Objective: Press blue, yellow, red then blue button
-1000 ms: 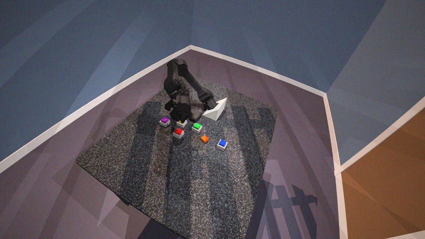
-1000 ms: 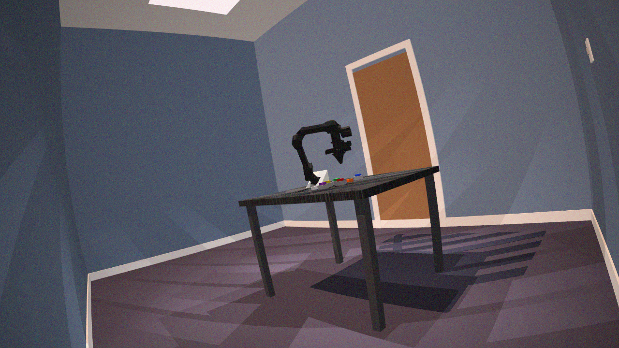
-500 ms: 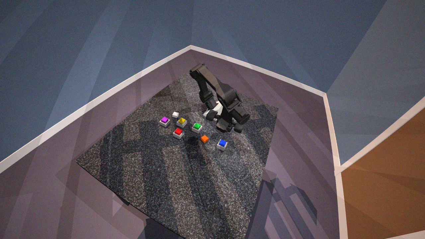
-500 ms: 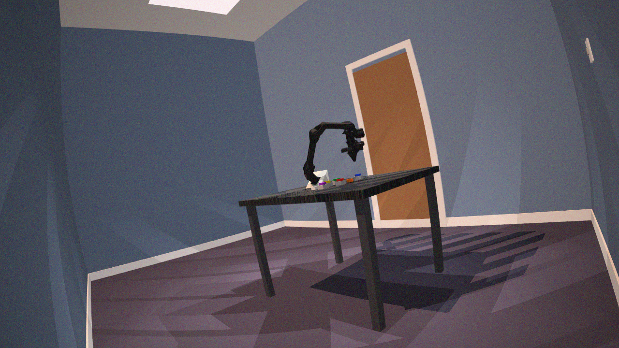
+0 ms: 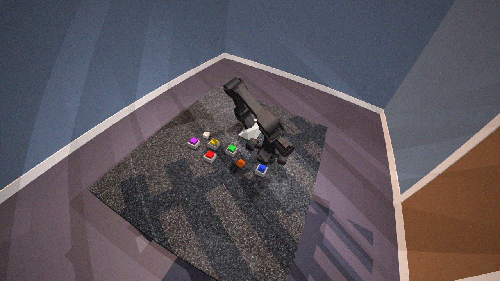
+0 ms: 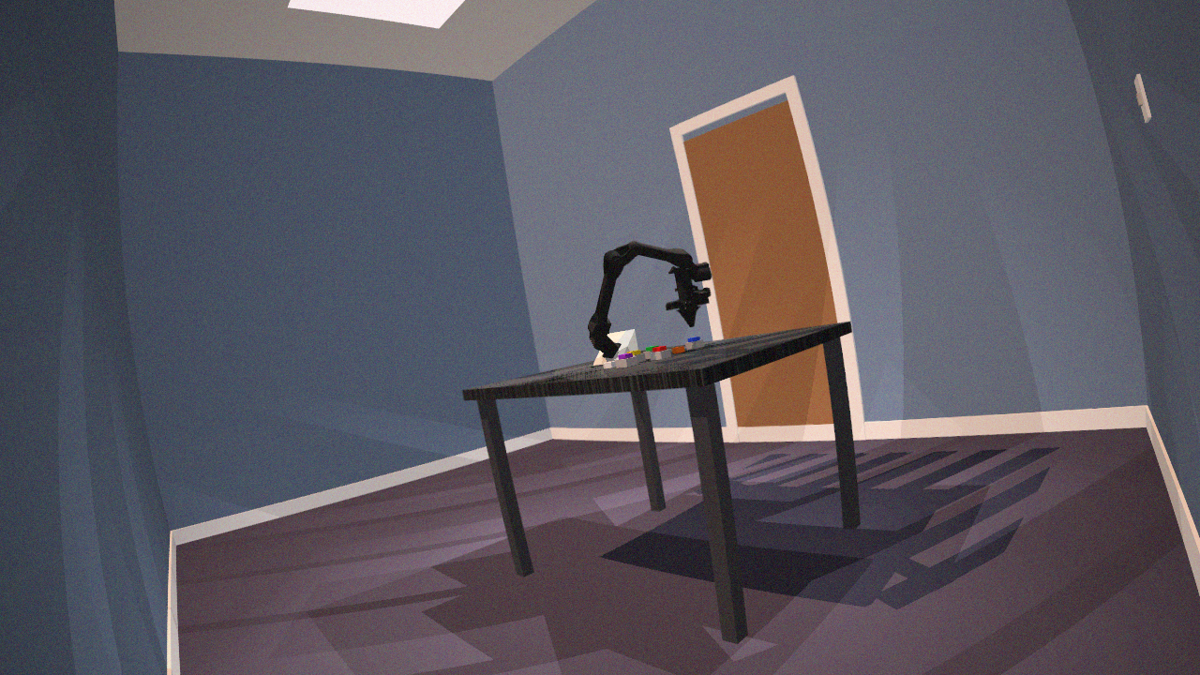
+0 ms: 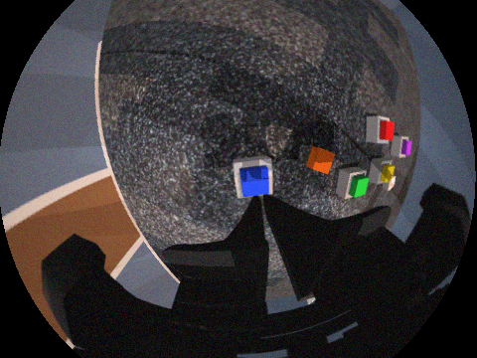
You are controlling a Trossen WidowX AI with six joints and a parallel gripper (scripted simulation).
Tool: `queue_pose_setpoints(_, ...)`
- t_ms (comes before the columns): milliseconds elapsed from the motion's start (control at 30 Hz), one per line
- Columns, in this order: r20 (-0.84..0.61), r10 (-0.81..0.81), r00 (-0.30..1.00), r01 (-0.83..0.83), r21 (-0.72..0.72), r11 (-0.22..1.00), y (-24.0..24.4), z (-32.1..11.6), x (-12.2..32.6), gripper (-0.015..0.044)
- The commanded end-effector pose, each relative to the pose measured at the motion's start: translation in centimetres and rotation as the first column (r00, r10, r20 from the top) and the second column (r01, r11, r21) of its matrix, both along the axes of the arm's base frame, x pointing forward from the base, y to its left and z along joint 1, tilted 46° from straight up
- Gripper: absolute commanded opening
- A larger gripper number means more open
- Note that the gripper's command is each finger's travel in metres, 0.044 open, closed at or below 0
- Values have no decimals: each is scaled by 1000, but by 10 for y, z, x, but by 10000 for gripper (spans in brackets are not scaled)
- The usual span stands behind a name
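The blue button (image 5: 261, 168) (image 6: 694, 339) (image 7: 254, 183) stands on its white base, its cap raised. My gripper (image 6: 691, 324) (image 7: 260, 199) is shut and empty. Its tips hang a little above the table at the blue button, not touching it in the exterior view. In the wrist view the tips overlap the near edge of its base. The yellow button (image 5: 213, 142) (image 7: 388, 173) and the red button (image 5: 209, 154) (image 6: 658, 348) (image 7: 387, 130) stand well off to the side, untouched.
The green button (image 5: 231, 148) (image 7: 359, 186) and the orange block (image 5: 240, 163) (image 7: 320, 159) lie between the blue button and the others. The purple button (image 5: 193, 141) (image 7: 406, 147) and a small white block (image 5: 206, 134) are farther off. A white wedge (image 5: 250, 133) stands by the arm's base.
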State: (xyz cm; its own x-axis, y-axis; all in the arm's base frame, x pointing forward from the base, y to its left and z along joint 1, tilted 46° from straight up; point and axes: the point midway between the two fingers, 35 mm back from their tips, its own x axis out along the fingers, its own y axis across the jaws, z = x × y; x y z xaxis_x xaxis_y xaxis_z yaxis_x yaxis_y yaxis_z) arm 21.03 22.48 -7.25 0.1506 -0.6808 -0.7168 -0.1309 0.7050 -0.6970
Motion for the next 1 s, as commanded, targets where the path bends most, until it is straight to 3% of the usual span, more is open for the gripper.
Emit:
queue_pose_setpoints(0,1,8,1000,-8,-5,1000,-10,-9,1,20)
queue_pose_setpoints(967,2,8,1000,-8,-6,1000,-35,-34,6,20)
